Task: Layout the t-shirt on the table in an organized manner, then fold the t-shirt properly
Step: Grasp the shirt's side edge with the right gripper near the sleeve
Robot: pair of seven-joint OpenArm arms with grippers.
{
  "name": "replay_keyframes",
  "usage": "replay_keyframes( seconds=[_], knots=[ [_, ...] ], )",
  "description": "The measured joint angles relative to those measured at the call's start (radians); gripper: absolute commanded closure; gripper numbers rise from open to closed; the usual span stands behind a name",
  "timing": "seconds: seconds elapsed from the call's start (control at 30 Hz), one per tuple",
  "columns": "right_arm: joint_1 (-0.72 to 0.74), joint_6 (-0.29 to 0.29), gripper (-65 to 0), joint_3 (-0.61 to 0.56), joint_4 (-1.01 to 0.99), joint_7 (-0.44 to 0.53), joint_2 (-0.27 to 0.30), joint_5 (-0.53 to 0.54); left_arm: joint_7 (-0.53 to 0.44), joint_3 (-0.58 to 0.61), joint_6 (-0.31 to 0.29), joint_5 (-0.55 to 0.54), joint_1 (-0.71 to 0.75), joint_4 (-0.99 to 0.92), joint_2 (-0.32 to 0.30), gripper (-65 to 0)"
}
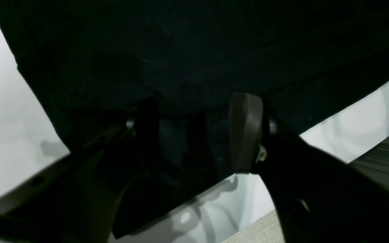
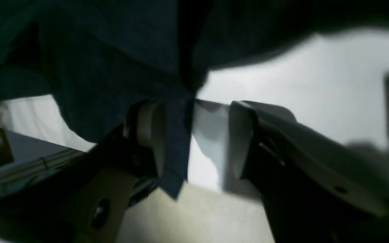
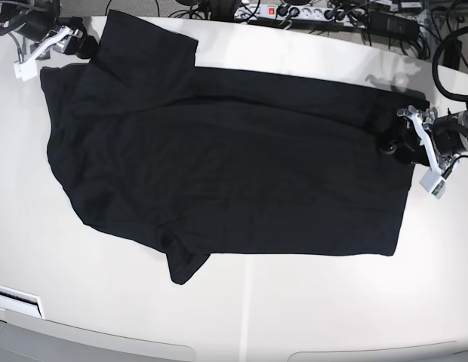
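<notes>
The black t-shirt lies spread on the white table, hem to the right, one sleeve toward the back and one toward the front. At the hem's far right corner my left gripper stands open. In the left wrist view the t-shirt runs between the spread fingers of the left gripper. My right gripper sits at the shirt's back left corner. Up close the right gripper is open; a strip of the t-shirt hangs against one finger, with bare table showing beside the other.
A power strip and cables line the table's back edge. The curved front edge runs along the bottom, with a small white object at the front left. Floor shows past the table edge beneath the left gripper.
</notes>
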Motion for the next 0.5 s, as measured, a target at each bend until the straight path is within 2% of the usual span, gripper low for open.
replay_keyframes(
  seconds=[0.13,0.2,0.33,0.4,0.5],
  knots=[
    [0.003,0.008,-32.4,-0.103,-0.020,-0.009,0.001,0.060,0.000,0.000,0.000,0.000,0.000,0.000,0.000,-34.2],
    [0.005,0.008,-32.3,-0.156,-0.020,-0.064,0.003,0.101,0.000,0.000,0.000,0.000,0.000,0.000,0.000,-34.2],
    [0.005,0.008,-30.6,-0.217,-0.014,-0.080,-0.001,0.123,0.016,0.000,0.000,0.000,0.000,0.000,0.000,-34.2],
    [0.003,-0.002,-23.2,-0.219,0.003,-0.093,-0.001,0.123,0.016,0.000,0.000,0.000,0.000,0.000,0.000,-34.2],
    [-0.003,-0.007,0.0,-0.223,0.052,-0.121,0.000,0.108,0.016,0.000,0.000,0.000,0.000,0.000,0.000,-34.2]
  ],
)
